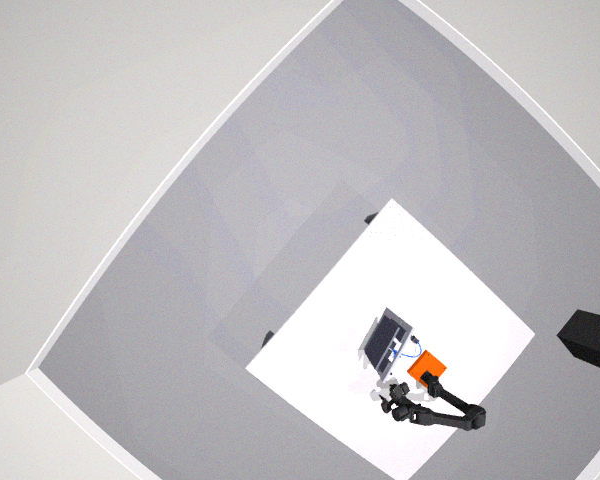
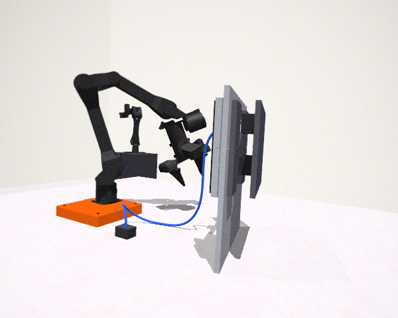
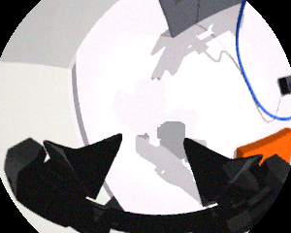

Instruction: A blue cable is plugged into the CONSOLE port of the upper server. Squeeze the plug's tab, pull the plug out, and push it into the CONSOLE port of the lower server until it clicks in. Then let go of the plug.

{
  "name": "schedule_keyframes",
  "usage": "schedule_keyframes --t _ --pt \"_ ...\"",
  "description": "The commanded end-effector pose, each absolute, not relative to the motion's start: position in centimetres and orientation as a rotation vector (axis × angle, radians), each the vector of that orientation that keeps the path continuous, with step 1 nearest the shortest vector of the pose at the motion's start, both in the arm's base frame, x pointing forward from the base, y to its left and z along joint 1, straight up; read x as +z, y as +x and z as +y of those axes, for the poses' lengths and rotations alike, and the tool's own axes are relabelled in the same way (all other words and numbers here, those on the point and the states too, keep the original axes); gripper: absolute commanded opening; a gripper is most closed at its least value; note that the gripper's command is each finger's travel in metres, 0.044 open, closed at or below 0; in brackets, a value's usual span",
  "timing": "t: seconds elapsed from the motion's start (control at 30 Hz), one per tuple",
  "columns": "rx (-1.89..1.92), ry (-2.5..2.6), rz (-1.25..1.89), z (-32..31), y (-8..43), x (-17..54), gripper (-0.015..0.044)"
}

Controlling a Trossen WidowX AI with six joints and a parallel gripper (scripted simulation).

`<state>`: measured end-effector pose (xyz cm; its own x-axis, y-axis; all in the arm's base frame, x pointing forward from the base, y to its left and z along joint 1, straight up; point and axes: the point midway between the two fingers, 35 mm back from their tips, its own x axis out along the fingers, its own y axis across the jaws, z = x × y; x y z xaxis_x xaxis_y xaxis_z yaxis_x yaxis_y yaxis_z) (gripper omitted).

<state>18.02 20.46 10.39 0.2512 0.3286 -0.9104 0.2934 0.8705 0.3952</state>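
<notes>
Claw (image 1: 384, 401) (image 2: 193, 180) (image 3: 153, 139) open, pointing down. Blue cable (image 1: 410, 356) (image 2: 201, 191) (image 3: 239, 49) at wrist view's 1 o'clock; plug hidden, so sideways approach may snag cable.

White table (image 1: 434, 263) (image 2: 158, 273) (image 3: 209, 97) and surroundings.
Grey floor (image 1: 238, 206) below the table, pale walls (image 1: 57, 129) (image 2: 295, 51) around it, a black box (image 1: 595, 341) past one edge; toward its far side, a small arm (image 2: 135, 128) above a dark block (image 2: 140, 165).

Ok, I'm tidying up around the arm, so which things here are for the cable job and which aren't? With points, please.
For the job:
- blue cable (image 1: 419, 349) (image 2: 201, 191) (image 3: 239, 53)
- server rack (image 1: 406, 333) (image 2: 223, 191) (image 3: 184, 15)
- gripper (image 2: 193, 180) (image 3: 153, 139)

No clear part in it:
- black box on the floor side of the top view (image 1: 595, 338)
</notes>
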Motion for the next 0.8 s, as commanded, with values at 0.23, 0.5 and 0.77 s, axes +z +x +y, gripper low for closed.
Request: schedule_keyframes --t 0.23,0.5,0.77 --pt "0.374 0.246 0.995 17.6 23.3 12.8 0.0239" --pt "0.490 -0.313 0.490 11.8 28.1 16.8 0.0239" --pt "0.368 -0.831 0.176 6.4 29.6 20.2 0.0239"
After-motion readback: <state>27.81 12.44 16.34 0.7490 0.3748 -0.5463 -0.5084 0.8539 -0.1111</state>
